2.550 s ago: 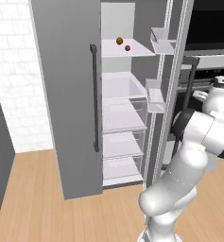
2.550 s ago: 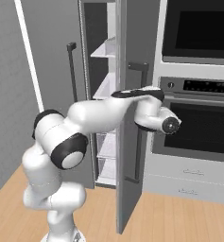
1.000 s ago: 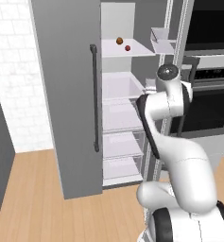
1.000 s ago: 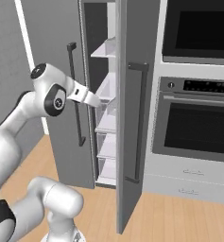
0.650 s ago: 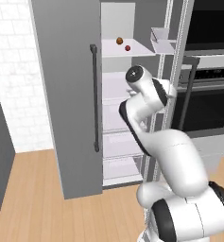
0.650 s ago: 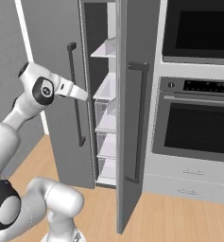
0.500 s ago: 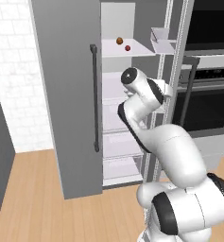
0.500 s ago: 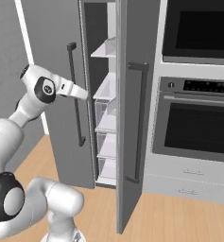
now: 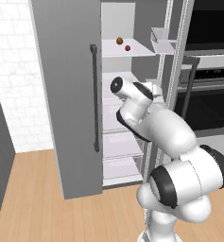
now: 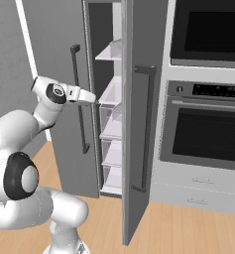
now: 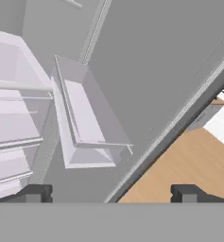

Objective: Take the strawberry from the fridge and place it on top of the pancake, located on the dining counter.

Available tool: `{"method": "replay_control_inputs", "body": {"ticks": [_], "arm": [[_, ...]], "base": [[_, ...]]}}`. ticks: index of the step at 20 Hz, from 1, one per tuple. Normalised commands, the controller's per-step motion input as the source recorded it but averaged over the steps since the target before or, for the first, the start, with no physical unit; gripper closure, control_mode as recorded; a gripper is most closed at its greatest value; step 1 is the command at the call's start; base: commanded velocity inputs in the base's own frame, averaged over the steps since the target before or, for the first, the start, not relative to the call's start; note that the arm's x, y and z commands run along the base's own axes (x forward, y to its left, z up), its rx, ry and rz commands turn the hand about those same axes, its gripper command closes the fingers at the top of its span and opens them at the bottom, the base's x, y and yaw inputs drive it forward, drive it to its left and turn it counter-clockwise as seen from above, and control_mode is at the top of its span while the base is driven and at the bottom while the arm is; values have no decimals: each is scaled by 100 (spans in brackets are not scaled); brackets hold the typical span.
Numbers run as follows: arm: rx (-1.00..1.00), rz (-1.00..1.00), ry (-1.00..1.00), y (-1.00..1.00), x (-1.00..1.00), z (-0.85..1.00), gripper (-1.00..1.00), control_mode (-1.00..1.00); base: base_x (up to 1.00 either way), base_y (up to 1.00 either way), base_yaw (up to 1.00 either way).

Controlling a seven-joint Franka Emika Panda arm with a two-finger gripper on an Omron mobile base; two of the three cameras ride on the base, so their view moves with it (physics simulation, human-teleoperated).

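The fridge (image 9: pixel 75 94) stands with its right door swung out; on the top white shelf (image 9: pixel 132 51), in the upper middle of the left base view, the strawberry (image 9: pixel 127 47) lies just beside an orange-brown ball (image 9: pixel 119 41), apart from it; the gripper (image 11: pixel 111 191) is seen at the bottom of the hand view, its two dark tips wide apart and holding nothing, facing a door bin (image 11: pixel 85 127) inside the fridge; the black oven (image 10: pixel 208 134) is at the right of the right base view.
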Motion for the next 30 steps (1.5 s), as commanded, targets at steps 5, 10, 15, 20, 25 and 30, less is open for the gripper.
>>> {"method": "replay_control_inputs", "body": {"ticks": [5, 10, 15, 20, 25, 30], "arm": [[-11, 6, 12, 0, 65, -30, -100, -100], [-10, 9, 0, -19, 51, -35, -100, -100], [-4, 9, 0, -39, 48, -24, -100, -100], [0, 9, 0, -62, 42, -23, -100, -100], [0, 3, 0, -73, 19, -7, -100, -100], [0, 3, 0, -95, 0, -4, -100, -100]], "base": [[0, 0, 0], [0, 0, 0], [0, 0, 0], [0, 0, 0], [0, 0, 0], [0, 0, 0]]}}
